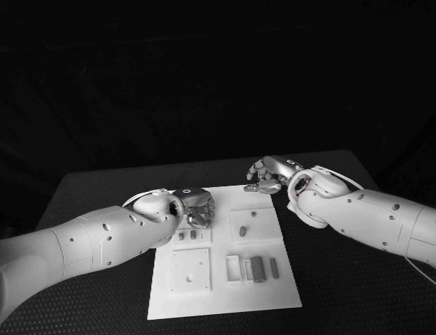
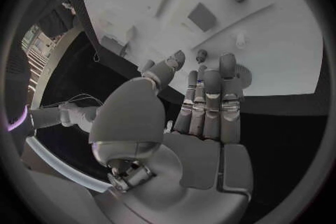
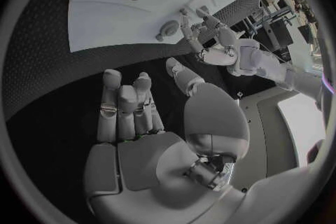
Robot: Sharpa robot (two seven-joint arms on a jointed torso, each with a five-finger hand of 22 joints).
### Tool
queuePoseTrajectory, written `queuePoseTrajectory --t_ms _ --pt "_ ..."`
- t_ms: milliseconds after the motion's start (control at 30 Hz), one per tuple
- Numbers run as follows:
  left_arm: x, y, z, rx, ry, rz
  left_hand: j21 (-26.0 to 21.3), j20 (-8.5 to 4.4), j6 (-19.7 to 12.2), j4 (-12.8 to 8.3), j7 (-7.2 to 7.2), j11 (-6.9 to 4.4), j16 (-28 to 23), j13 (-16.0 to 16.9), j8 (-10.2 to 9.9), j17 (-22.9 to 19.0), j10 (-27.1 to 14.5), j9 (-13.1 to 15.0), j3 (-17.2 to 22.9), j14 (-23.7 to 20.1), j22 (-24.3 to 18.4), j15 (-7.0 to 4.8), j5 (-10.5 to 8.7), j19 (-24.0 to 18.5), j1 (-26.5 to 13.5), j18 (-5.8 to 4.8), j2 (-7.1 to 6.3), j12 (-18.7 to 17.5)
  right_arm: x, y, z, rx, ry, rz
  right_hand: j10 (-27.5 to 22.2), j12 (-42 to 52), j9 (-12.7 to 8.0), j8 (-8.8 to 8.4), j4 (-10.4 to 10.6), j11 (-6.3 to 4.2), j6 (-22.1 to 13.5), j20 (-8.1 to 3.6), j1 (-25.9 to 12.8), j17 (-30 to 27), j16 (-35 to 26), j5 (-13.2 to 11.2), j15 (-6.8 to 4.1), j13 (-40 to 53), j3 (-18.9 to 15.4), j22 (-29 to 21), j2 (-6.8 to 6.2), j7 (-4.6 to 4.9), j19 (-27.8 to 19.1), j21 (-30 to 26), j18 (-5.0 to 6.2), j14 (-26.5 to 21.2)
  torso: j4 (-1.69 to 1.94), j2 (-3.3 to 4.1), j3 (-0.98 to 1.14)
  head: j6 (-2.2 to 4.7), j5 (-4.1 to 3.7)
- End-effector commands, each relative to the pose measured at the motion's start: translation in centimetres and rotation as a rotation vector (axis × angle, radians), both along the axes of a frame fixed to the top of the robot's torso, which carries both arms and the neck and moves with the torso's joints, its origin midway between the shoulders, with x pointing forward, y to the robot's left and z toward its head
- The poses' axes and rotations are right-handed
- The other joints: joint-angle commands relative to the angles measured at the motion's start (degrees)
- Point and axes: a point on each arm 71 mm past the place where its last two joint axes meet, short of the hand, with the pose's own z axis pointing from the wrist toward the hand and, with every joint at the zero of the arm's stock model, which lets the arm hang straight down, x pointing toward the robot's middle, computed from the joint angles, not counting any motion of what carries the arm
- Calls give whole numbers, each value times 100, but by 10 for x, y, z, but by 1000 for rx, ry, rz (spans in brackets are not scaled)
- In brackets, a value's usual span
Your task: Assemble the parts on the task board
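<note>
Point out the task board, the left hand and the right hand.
task board [image 1: 268, 289], head view, bare near corner.
left hand [image 1: 196, 207], head view, middle of the hand.
right hand [image 1: 268, 174], head view, middle of the hand.

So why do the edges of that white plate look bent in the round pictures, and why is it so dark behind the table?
In both wrist views a fisheye lens bends the task board's straight edges; in the head view they run straight. There the light falls on the board and arms, and everything beyond the table is black. The left hand and right hand look sharp.

Left hand [image 1: 192, 208] and right hand [image 1: 268, 174] both empty, fingers [image 2: 210, 101] straight and slightly apart.
</note>
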Motion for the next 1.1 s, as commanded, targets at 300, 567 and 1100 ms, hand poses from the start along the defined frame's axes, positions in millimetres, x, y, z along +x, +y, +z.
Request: queuePoseTrajectory --t_ms 300,567,1100 --pt "-2 -2 -11 30 12 -29 86 12 100 -11 -14 17 82 -33 -4 -8 29 -26 31 54 144 20 24 67 54 409 98 -122 -1 2 1 0 -2 12 -28 30 8 -25 32 26 -8 -19 0 -7 -13 -20 7 -6 -5 85 -44 32 5 -37 69 -34 3 1 -2 -34 -36" --pt "0 2 -11 16 -12 -16 128 35 37 -7 1 48 115 -78 -47 -30 -24 -67 74 70 143 48 57 75 56 435 154 -237 -1 2 1 0 -2 13 -28 32 8 -25 34 26 -7 -19 0 -7 -12 -20 7 -6 -7 86 -45 32 6 -36 69 -33 5 -5 0 -52 -53" --pt "1 4 -11 14 -5 -10 225 31 144 1 7 23 197 -77 6 -55 120 -83 152 123 145 26 56 124 79 475 313 -270 -1 2 1 0 -1 14 -27 34 10 -26 39 27 -6 -20 -1 -7 -11 -20 8 -8 -8 86 -43 32 9 -36 69 -31 12 -16 0 -67 -62"
